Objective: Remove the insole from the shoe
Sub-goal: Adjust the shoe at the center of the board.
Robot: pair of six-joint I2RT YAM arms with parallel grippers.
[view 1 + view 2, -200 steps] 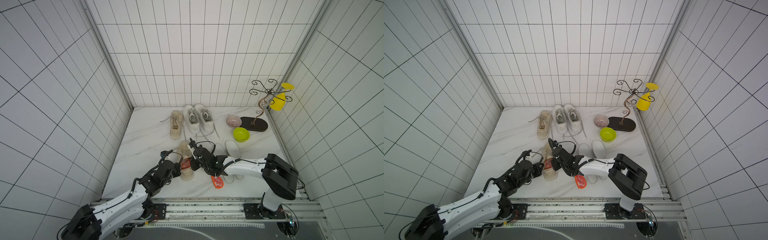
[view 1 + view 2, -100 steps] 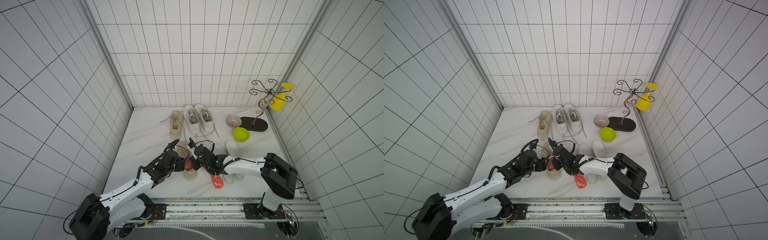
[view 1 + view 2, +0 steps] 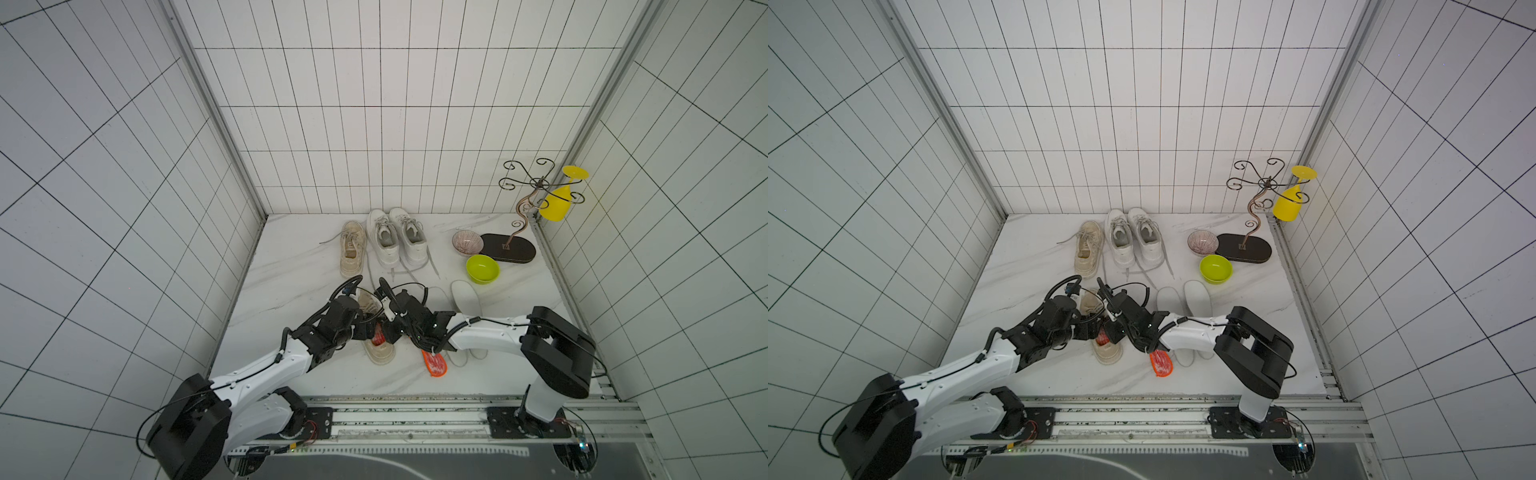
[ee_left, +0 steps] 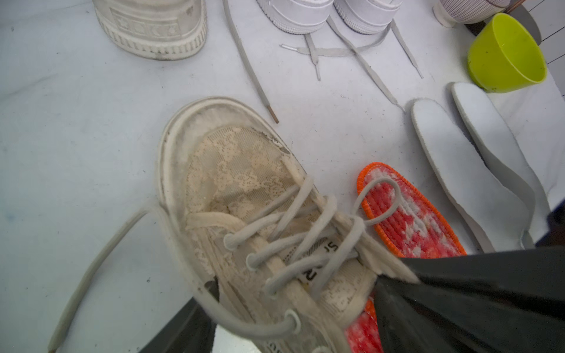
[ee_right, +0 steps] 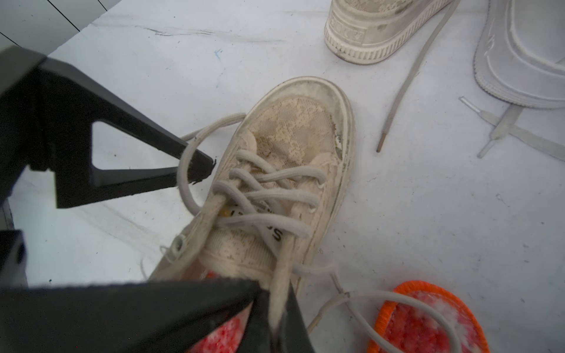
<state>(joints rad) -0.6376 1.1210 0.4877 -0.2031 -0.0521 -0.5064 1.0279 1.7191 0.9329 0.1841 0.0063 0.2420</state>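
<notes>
At the near middle of the worktop (image 3: 291,266), your right gripper (image 5: 275,302) is clenched on the lace-side flap of the beige shoe (image 5: 293,143), pinning its opening from one side; your left gripper (image 3: 365,329) stands released, jaws spread, with one finger (image 5: 122,185) against a loose lace (image 5: 214,123) beside the shoe's wall, grasping nothing. Within the opening, between the two grippers, lies the insole (image 4: 362,334): orange-edged, red and white, only its heel end exposed; the forward part is hidden under tongue and laces. Judge it light, thin and limp, with a woven, fairly grippy face; it should fold rather than resist, and may drag on the lining toward the toe. Take hold at the exposed heel edge, pinching the stitched orange border where it looks thickest; a pinch on the flat middle would likely slip or catch the lining as well. The shoe itself looks soft-walled and light; expect it to rise with the insole unless your clenched gripper holds it down. Just beside the shoe, a matching insole (image 4: 409,220) lies flat on the worktop with a lace loop across it; do not mistake it for your target. Farther out lie two white insoles (image 4: 452,171) and a green bowl (image 4: 504,52); near the back wall stand a second beige shoe (image 3: 352,249) and a white pair (image 3: 399,237).
</notes>
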